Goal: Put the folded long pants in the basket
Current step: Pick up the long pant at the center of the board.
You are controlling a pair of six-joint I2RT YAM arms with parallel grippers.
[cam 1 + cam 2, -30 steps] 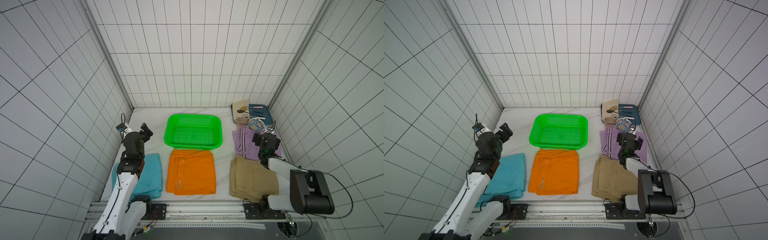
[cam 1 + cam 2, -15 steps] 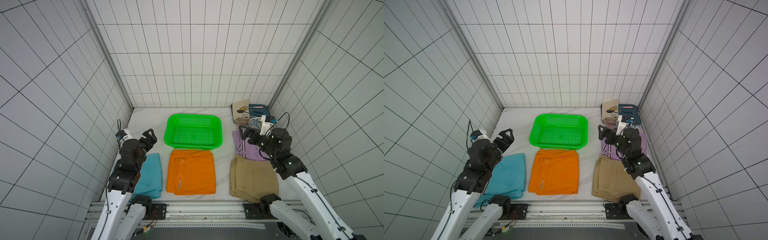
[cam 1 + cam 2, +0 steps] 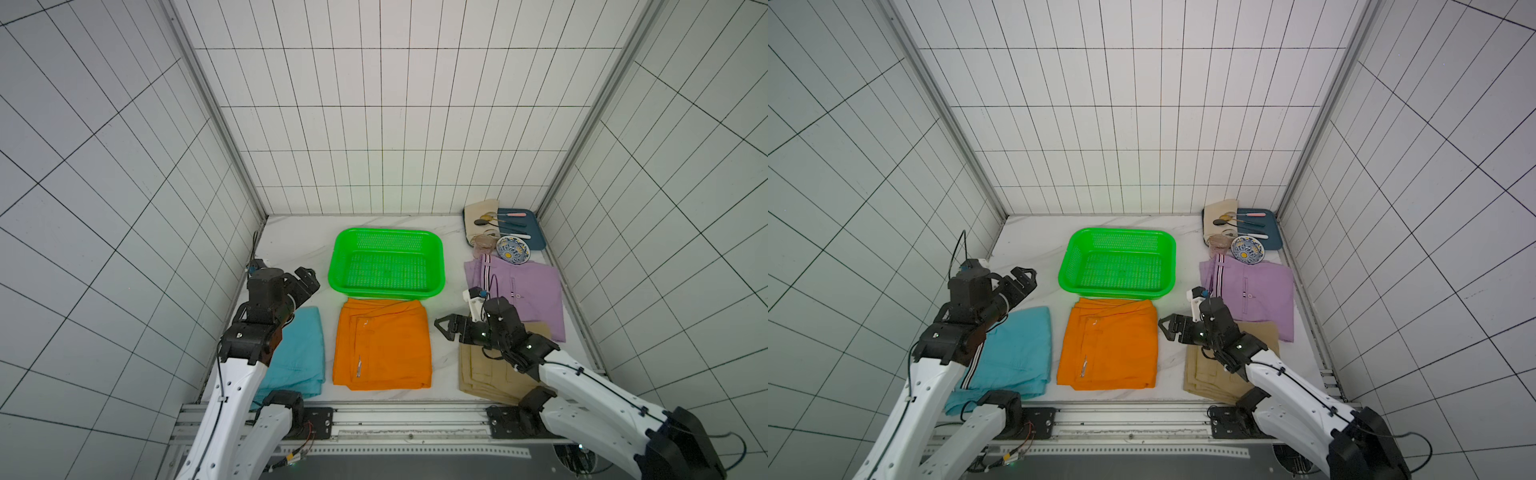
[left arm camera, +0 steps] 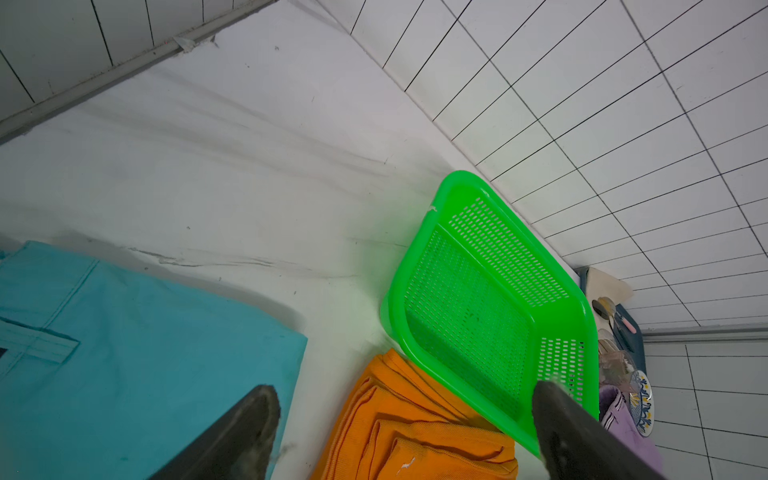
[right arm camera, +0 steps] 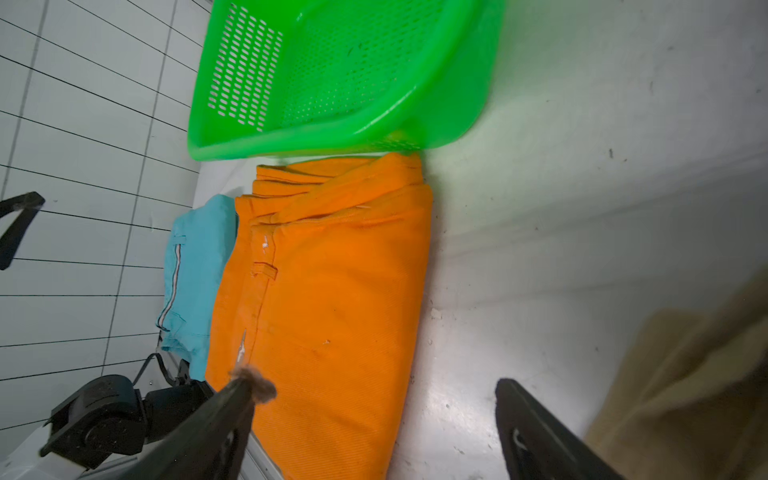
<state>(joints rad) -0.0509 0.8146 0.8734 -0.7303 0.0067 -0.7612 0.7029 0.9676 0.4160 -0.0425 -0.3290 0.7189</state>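
The green basket (image 3: 386, 266) (image 3: 1119, 266) sits empty at the table's middle back. Four folded long pants lie flat around it: orange (image 3: 382, 345) (image 5: 324, 291) right in front of it, teal (image 3: 301, 353) (image 4: 124, 353) at the front left, tan (image 3: 486, 370) at the front right, lilac (image 3: 523, 291) behind the tan. My left gripper (image 3: 309, 280) (image 4: 405, 388) is open and empty above the teal pants' far edge, pointing at the basket. My right gripper (image 3: 442, 328) (image 5: 376, 381) is open and empty, low over the orange pants' right edge and the bare table beside it.
A dark blue tray (image 3: 534, 232) with cutlery, a cream cloth (image 3: 478, 216) and a patterned bowl (image 3: 513, 251) crowd the back right corner. Tiled walls close three sides. A metal rail (image 3: 395, 415) runs along the front edge.
My right arm has swung from over the lilac pants forward and left, bringing its gripper to the orange pants' right edge. My left gripper has shifted slightly toward the basket.
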